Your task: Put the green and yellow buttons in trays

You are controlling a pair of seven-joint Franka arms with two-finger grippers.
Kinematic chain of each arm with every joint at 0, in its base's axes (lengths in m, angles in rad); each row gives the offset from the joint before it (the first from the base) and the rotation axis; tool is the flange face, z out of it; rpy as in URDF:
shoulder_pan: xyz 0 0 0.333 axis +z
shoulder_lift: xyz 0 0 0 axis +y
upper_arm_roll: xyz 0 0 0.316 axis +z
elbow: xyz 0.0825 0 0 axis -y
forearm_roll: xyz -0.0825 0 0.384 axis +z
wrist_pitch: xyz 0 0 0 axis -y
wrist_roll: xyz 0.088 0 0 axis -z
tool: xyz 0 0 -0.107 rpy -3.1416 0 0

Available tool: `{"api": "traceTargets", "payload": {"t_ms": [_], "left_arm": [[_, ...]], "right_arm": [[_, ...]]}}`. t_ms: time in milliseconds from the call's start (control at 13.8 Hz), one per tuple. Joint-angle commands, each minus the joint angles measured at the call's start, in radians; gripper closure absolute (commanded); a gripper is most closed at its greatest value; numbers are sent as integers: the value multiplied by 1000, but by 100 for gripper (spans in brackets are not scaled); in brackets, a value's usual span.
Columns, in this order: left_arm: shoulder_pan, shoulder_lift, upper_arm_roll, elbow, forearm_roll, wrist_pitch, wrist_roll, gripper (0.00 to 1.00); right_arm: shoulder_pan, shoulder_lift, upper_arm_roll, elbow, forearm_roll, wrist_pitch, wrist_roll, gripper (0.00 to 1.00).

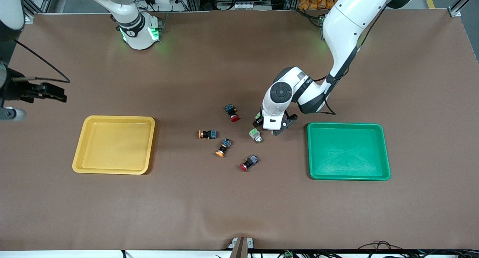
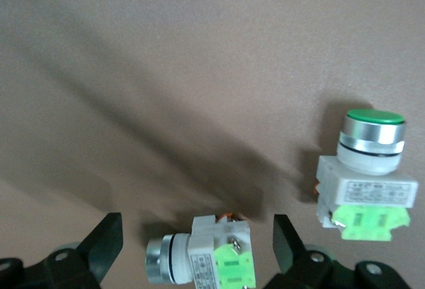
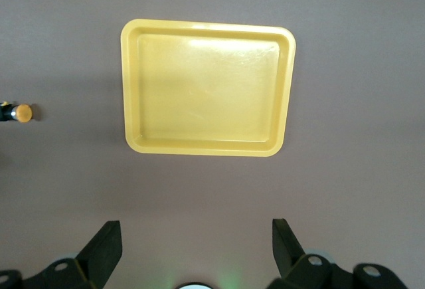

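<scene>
Your left gripper (image 2: 198, 249) hangs open astride a green pushbutton (image 2: 202, 259), apparently not yet touching it, beside the green tray (image 1: 348, 151). Your right gripper (image 3: 197, 249) is moving, open, above the table near the yellow tray (image 3: 207, 86).

Brown table (image 1: 239, 205), yellow tray (image 1: 114, 168) toward right arm's end, green tray (image 1: 348, 175) toward left arm's end, switches (image 1: 232, 140) mid-table between them, left gripper (image 1: 266, 124) low beside a green switch (image 1: 256, 135)

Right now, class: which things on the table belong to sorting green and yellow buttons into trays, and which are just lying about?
Belong:
green buttons
yellow buttons
yellow tray
green tray

Lying about:
red buttons
</scene>
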Motion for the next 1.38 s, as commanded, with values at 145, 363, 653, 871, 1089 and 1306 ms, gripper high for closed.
{"api": "traceTargets", "payload": {"t_ms": [145, 363, 653, 871, 1089, 1306], "left_arm": [[-12, 14, -2, 0, 21, 22, -57, 0], [-18, 23, -2, 3, 12, 22, -59, 0], [-27, 24, -2, 1, 11, 22, -77, 7], [-29, 24, -3, 0, 8, 22, -77, 48], [-9, -20, -3, -8, 8, 6, -79, 100], [75, -147, -8, -84, 10, 3, -63, 100]], "right_arm": [[-8, 75, 14, 13, 12, 77, -4, 0], [4, 121, 14, 13, 152, 88, 24, 0], [56, 174, 14, 7, 216, 186, 178, 0], [131, 208, 14, 9, 218, 234, 347, 0], [183, 236, 15, 7, 233, 255, 472, 0], [248, 265, 15, 3, 238, 274, 672, 0]]}}
